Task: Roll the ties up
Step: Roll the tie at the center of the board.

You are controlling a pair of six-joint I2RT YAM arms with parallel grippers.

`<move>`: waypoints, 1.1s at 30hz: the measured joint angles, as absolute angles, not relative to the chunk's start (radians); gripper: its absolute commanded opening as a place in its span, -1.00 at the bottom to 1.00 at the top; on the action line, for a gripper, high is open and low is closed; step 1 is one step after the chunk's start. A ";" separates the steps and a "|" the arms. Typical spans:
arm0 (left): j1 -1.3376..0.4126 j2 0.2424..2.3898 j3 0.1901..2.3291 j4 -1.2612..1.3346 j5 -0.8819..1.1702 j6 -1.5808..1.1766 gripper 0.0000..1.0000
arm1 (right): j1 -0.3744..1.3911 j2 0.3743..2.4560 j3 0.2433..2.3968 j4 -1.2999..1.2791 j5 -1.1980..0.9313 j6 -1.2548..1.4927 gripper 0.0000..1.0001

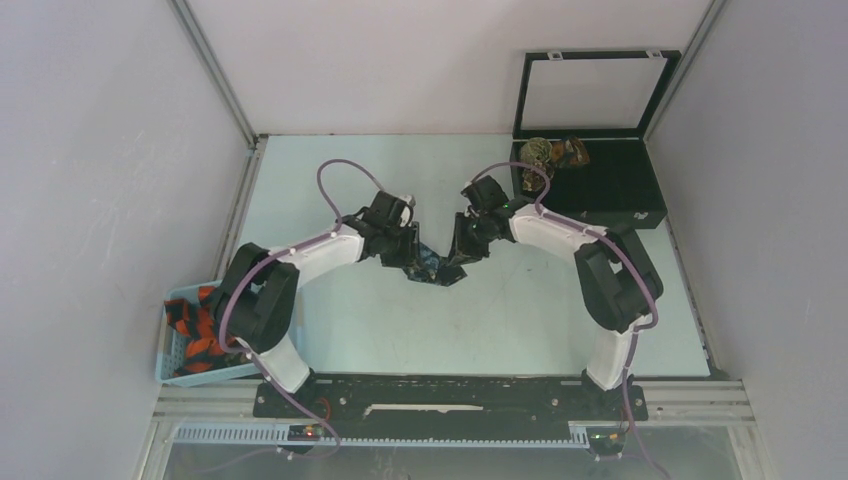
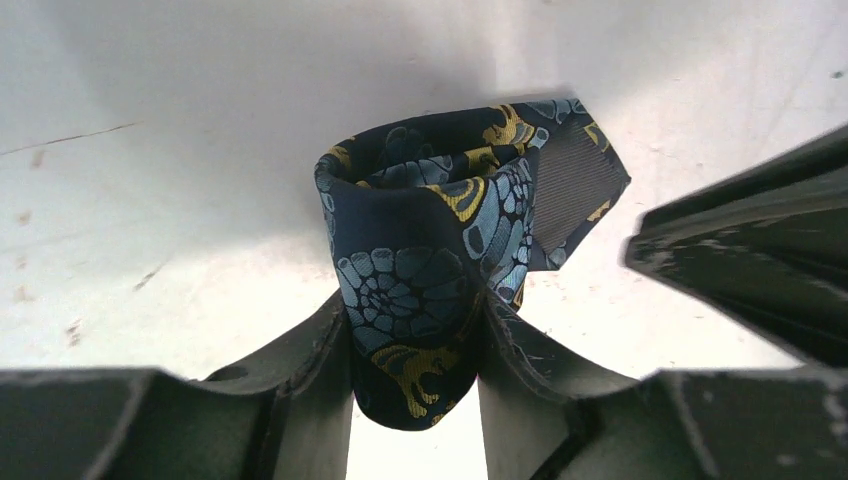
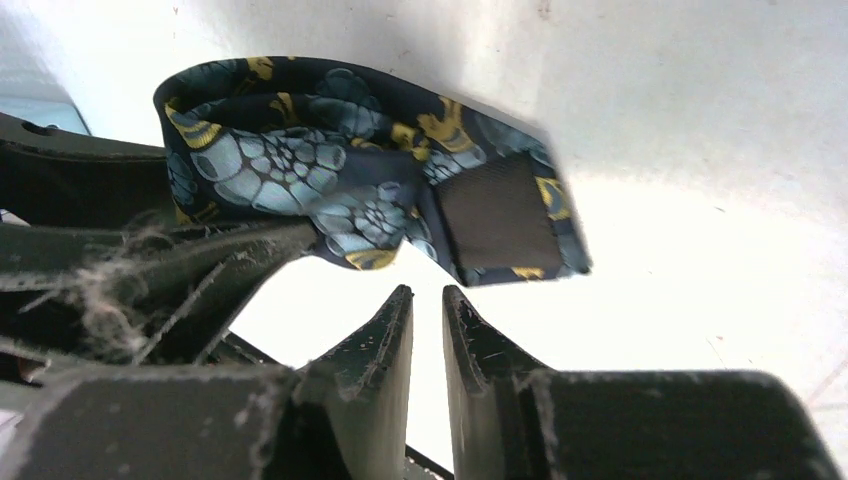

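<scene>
At the frame's middle, the left claw squeezes the rolled tie, and the right claw beside it is nearly together, empty.

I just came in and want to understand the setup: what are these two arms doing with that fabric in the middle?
They are rolling neckties. The left gripper is closed around a navy tie with a blue and yellow pattern, already coiled, its pointed end loose. The right gripper sits beside it, nearly closed and empty. Some rolled ties lie in the black case at the far right. More orange and black ties lie in the blue basket on the left.
</scene>
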State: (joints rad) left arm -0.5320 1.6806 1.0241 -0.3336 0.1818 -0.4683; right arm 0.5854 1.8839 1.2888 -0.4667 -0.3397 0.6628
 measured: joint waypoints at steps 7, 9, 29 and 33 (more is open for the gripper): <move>-0.575 1.674 1.099 -0.487 -0.020 -0.424 -0.11 | 0.545 1.803 1.237 -0.477 -0.334 0.656 -0.59; -0.589 1.674 1.124 -0.534 -0.081 -0.410 -0.11 | 0.538 1.794 1.228 -0.479 -0.334 0.654 -0.59; -0.725 1.893 1.393 -0.846 -0.570 -0.340 -0.07 | 0.479 1.753 1.155 -0.492 -0.336 0.634 -0.59; -0.747 1.946 1.439 -0.888 -0.638 -0.340 -0.02 | 0.467 1.747 1.148 -0.492 -0.337 0.629 -0.59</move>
